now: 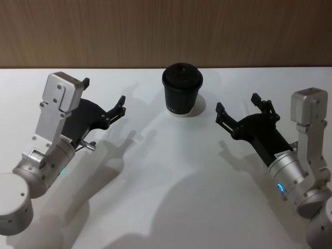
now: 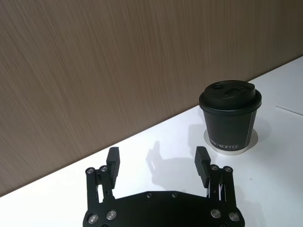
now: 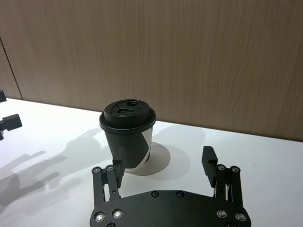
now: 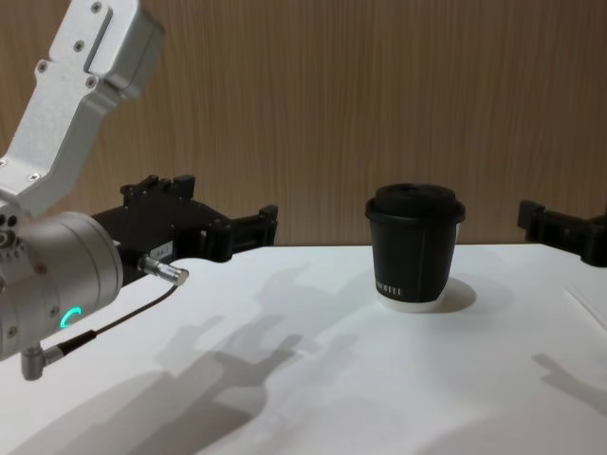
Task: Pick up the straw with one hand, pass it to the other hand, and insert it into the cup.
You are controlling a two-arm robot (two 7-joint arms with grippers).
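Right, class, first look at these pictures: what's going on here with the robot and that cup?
Nothing is being handled yet. The black cup stands upright on the white table with its lid on and nothing inserted in it. The left gripper and the right gripper hover above the table on either side of the cup, both open, empty and angled toward it.

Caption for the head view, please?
Open left gripper and open right gripper flank the lidded black cup on the white table.

The black, dome-lidded cup (image 1: 181, 96) stands upright near the worktop's far edge. The thin white straw (image 4: 588, 308) lies flat toward its right edge.
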